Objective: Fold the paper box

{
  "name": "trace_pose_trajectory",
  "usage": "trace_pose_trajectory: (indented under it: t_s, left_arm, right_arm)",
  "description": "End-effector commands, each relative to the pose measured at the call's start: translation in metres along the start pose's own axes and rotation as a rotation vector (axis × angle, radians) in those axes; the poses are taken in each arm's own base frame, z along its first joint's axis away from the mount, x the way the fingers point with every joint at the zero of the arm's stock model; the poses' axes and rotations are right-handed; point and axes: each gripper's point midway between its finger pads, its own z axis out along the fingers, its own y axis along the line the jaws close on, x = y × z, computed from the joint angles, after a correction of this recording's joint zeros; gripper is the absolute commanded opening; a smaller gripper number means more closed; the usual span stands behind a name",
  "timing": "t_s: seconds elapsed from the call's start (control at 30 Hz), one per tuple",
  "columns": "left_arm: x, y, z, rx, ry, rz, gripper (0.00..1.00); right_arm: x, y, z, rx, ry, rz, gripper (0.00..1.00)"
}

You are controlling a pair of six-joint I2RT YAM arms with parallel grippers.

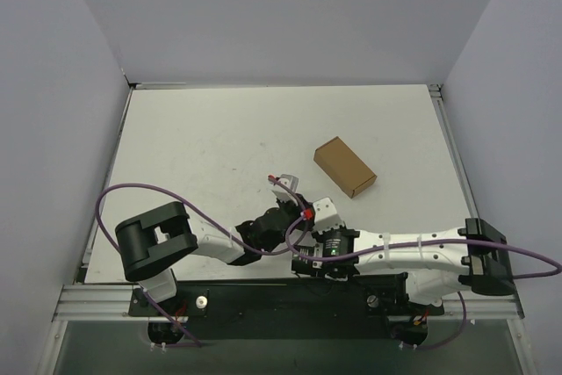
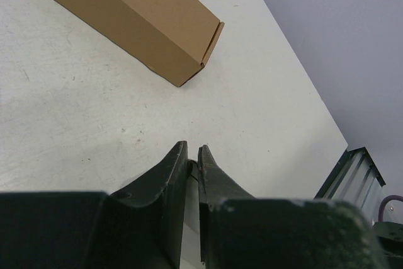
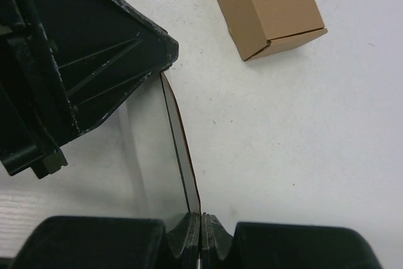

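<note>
The paper box (image 3: pixel 182 149) is a thin white-grey card held on edge above the table. In the right wrist view it runs from my right gripper (image 3: pixel 201 217), which is shut on its near end, up to the black left gripper (image 3: pixel 94 61). In the left wrist view my left gripper (image 2: pixel 193 150) is shut on a sliver of the same card (image 2: pixel 192 218). From above, both grippers meet near the table's front middle, left (image 1: pixel 294 205) and right (image 1: pixel 307 233), with white parts of the arms (image 1: pixel 327 211) beside them.
A small closed brown cardboard box (image 1: pixel 344 166) lies on the white table (image 1: pixel 202 138) just beyond the grippers, also seen from the left wrist (image 2: pixel 126 11) and right wrist (image 3: pixel 264 4). Grey walls enclose the table on three sides.
</note>
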Motion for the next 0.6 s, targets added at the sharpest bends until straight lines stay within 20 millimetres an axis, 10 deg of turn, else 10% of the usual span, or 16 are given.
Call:
trace_pose_trajectory:
  t_s: [0.0, 0.57]
  left_arm:
    - [0.101, 0.091, -0.049, -0.222, 0.382, 0.218, 0.12]
    - [0.098, 0.083, -0.046, -0.205, 0.380, 0.205, 0.12]
  right_arm:
    - [0.015, -0.019, 0.003, 0.129, 0.038, -0.062, 0.00]
    - [0.025, 0.012, 0.001, 0.170, 0.059, -0.130, 0.00]
